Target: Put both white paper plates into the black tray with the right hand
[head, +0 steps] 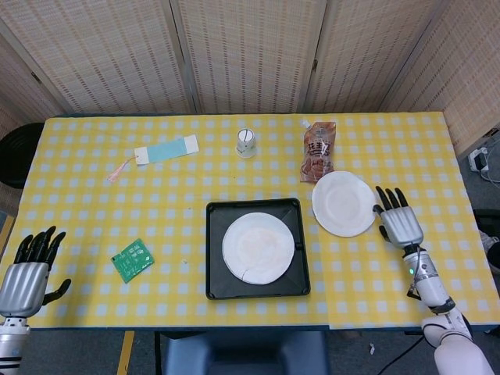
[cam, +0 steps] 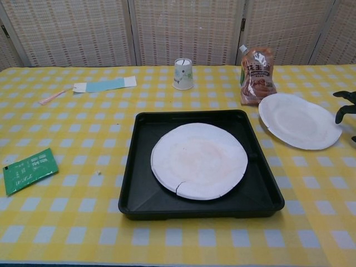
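A staged test room: woven screens point(head: 250, 55) wall a yellow-checked table point(head: 156, 211), power strip point(head: 478, 158) on the floor.

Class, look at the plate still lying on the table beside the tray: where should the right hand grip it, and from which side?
Probably at the right rim of the plate, approached from the right, where the right hand is open close by. The plate lies flat, so only its thin raised edge gives purchase; the pouch crowds the far side and the tray the left.
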You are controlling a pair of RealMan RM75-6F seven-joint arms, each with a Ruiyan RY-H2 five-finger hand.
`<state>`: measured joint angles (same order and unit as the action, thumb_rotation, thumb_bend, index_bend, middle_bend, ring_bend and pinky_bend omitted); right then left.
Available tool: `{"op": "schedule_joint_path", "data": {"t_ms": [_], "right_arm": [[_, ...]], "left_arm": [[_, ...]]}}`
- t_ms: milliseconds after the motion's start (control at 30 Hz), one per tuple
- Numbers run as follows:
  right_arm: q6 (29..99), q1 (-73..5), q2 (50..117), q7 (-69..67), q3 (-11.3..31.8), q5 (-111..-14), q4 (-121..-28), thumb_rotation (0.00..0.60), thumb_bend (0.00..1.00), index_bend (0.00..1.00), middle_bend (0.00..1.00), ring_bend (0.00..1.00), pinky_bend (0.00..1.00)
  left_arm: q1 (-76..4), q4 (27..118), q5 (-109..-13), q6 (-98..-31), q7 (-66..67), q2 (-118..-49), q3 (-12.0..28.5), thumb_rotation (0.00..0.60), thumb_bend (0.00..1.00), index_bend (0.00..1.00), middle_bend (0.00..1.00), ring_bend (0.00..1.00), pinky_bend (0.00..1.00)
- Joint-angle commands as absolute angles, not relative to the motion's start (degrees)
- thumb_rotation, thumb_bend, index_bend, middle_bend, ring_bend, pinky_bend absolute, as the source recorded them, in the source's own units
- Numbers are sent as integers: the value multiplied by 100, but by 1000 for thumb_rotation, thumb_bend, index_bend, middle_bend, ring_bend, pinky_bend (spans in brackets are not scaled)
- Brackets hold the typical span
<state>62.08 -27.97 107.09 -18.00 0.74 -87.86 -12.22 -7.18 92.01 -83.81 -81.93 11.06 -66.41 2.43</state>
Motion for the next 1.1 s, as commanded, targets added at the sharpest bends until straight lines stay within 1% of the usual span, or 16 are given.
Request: {"op": "schedule_joint_path", "data": {"t_ms": [33, 333, 633, 800, 1100], "right_arm": [[6169, -2840, 10768, -1800, 94, -8775, -1202, 600, 425, 363, 0, 0, 0], [6059, -2969, 10905, -1874, 150, -8734, -1115, 600, 425, 365, 0, 0, 0], [5936, -3009, 11020, -1918, 115, -8765, -992, 600, 425, 405, 0, 0, 0], [5909, -3095, 11078, -1963, 118, -8774, -981, 600, 425, 439, 0, 0, 0], [5836, -3159, 11154, -2011, 141, -8754, -929, 600, 429, 521, 0, 0, 0]], "left_arm": [[-719, 9173, -8376, -8224, 1047, -6653, 267, 600, 296, 0, 8, 0, 0], [-657, 9197, -8255, -8299, 1047, -6618, 302, 600, 295, 0, 0, 0, 0], [-646, 9228, -8225, -8312, 1066, -6591, 309, 600, 296, 0, 0, 0, 0], [-634, 9130, -8370, -8433, 1010, -6635, 301, 600, 295, 0, 0, 0, 0], [-623, 9122, -8358, -8433, 961, -6612, 299, 600, 296, 0, 0, 0, 0]]}}
